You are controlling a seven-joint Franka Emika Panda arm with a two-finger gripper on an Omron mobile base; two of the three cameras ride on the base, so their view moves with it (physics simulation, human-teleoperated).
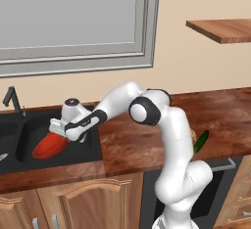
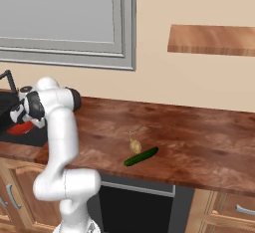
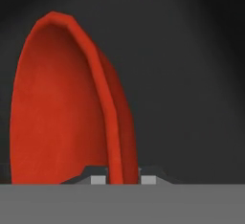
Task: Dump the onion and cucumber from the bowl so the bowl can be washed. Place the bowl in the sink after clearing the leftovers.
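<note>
Faucet [image 1: 13,101] left of bowl [image 1: 49,145]; cucumber [image 2: 141,156] w/ onion [image 2: 135,145].

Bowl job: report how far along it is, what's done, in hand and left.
Done: the onion and cucumber lie on the wooden counter, out of the bowl. In hand: the gripper is shut on the bowl's rim and holds it tilted over the black sink; the hand view shows the rim between the finger tips. Left: lower the bowl into the basin and let go.
</note>
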